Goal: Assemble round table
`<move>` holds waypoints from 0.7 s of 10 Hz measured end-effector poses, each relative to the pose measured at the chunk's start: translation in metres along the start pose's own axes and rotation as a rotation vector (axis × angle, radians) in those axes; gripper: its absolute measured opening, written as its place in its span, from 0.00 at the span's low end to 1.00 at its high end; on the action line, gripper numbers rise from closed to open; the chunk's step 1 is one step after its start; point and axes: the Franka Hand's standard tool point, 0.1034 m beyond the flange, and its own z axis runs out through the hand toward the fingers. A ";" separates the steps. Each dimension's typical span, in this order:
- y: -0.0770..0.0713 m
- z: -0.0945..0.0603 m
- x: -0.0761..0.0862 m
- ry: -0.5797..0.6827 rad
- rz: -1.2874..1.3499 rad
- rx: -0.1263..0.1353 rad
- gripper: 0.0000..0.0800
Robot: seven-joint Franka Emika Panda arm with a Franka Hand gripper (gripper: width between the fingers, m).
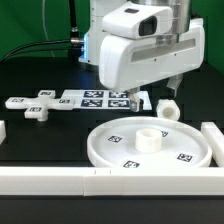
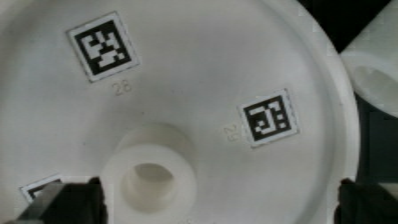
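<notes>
While end effector (image 2: pixel 208 198) hangs wide open, empty, round disc (image 2: pixel 196 100) shows black-and-white square tags (image 2: pixel 102 47).

There was one disc (image 1: pixel 106 146), one leg (image 1: pixel 168 107) and one foot (image 1: pixel 35 105). Beside these there was one marker board (image 1: pixel 82 98).

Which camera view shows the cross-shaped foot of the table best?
The exterior view. There the cross-shaped foot lies whole, at the exterior view's left, beside the marker board. The wrist view shows nothing of it; the round disc fills that picture.
</notes>
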 end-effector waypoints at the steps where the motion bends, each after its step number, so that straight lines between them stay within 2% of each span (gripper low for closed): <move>1: -0.001 0.000 0.000 0.000 0.059 0.003 0.81; 2: -0.005 0.002 -0.004 -0.002 0.232 0.019 0.81; 5: -0.034 0.010 -0.010 -0.033 0.563 0.048 0.81; 7: -0.044 0.015 -0.008 -0.018 0.661 0.054 0.81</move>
